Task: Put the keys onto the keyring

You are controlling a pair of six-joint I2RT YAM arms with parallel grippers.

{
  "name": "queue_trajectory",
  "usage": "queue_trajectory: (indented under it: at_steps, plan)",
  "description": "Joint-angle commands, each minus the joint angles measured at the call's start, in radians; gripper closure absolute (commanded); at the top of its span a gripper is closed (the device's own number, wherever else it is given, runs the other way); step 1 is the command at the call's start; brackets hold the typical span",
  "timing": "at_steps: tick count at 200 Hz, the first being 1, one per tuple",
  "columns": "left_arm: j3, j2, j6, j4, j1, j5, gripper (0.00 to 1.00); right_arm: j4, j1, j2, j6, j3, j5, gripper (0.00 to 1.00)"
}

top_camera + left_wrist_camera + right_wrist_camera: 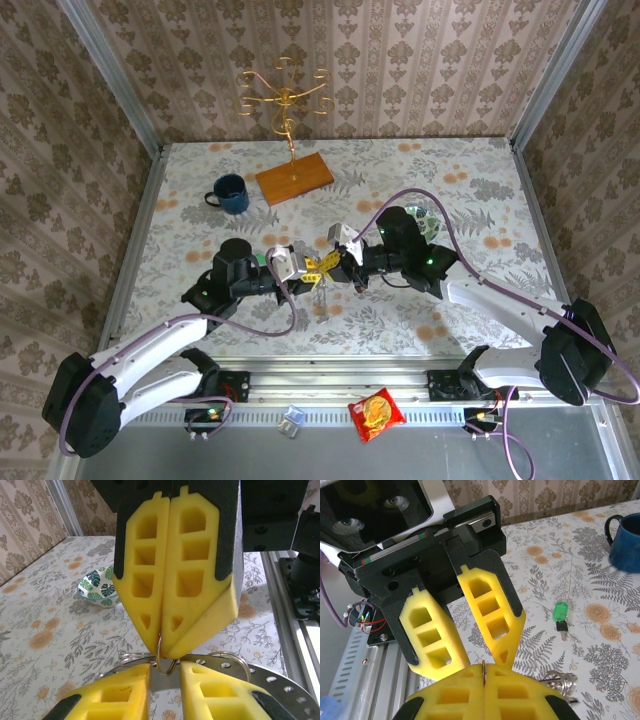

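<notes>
Bench (450, 190) with a blue mug (626, 540), left pincer (479, 652) slightly open facing the right pincer's (162, 647) pressed-together tips, green key (561, 615) lying flat between those tips and the mug, blade pointing back at them, probably nearer the free left arm, and thin keyring (483, 668) pinched by the right pincer.

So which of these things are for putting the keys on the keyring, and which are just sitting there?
For the job: the keyring, pinched in the right gripper; the green key, lying on the table; the closing left gripper.

Just lying about: blue mug, leafy bowl, gold stand, red snack packet, flat grey ring.
</notes>
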Motion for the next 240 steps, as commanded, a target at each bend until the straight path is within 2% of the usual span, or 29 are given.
queue_trajectory:
  at_steps: [1,14,42,63,82,86,94,101,110,121,143,164,189,240]
  plan:
    - [-0.008,0.01,-0.036,0.042,-0.005,0.05,0.79,0.026,0.012,-0.018,-0.028,0.002,-0.031,1.0]
    - [-0.009,0.014,-0.042,0.05,-0.006,0.057,0.79,0.026,0.014,-0.016,-0.03,0.003,-0.034,1.0]
    - [-0.009,0.02,-0.053,0.069,-0.006,0.062,0.88,0.032,0.022,-0.013,-0.027,0.002,-0.044,1.0]
    - [-0.019,0.014,-0.068,0.104,-0.006,0.061,1.0,0.026,0.021,-0.012,-0.032,-0.005,-0.036,1.0]
    - [-0.024,0.004,-0.073,0.112,-0.006,0.051,1.0,0.011,0.022,-0.023,-0.048,-0.013,0.009,1.0]
    - [-0.025,0.002,-0.073,0.111,-0.007,0.048,1.0,0.005,0.021,-0.028,-0.054,-0.014,0.022,0.96]
    - [-0.027,-0.004,-0.073,0.109,-0.007,0.038,1.0,-0.013,0.022,-0.037,-0.068,-0.017,0.068,0.8]
    - [-0.029,-0.009,-0.066,0.099,-0.007,0.026,1.0,-0.039,0.021,-0.048,-0.087,-0.016,0.1,0.71]
    - [-0.025,-0.017,-0.046,0.067,-0.009,-0.003,1.0,-0.076,0.02,-0.065,-0.118,-0.015,0.14,0.64]
    - [-0.016,-0.028,-0.011,0.009,-0.017,-0.062,1.0,-0.121,0.021,-0.087,-0.161,-0.017,0.195,0.62]
    - [0.006,-0.045,0.063,-0.088,-0.044,-0.15,1.0,-0.221,0.024,-0.131,-0.293,-0.024,0.25,0.61]
    - [0.026,-0.043,0.107,-0.143,-0.068,-0.195,1.0,-0.197,0.034,-0.174,-0.375,-0.072,0.298,0.65]
    - [0.043,-0.03,0.14,-0.179,-0.095,-0.222,1.0,-0.16,0.045,-0.182,-0.387,-0.086,0.275,0.68]
    - [0.05,-0.016,0.164,-0.189,-0.13,-0.238,1.0,-0.089,0.085,-0.092,-0.368,-0.082,0.25,0.69]
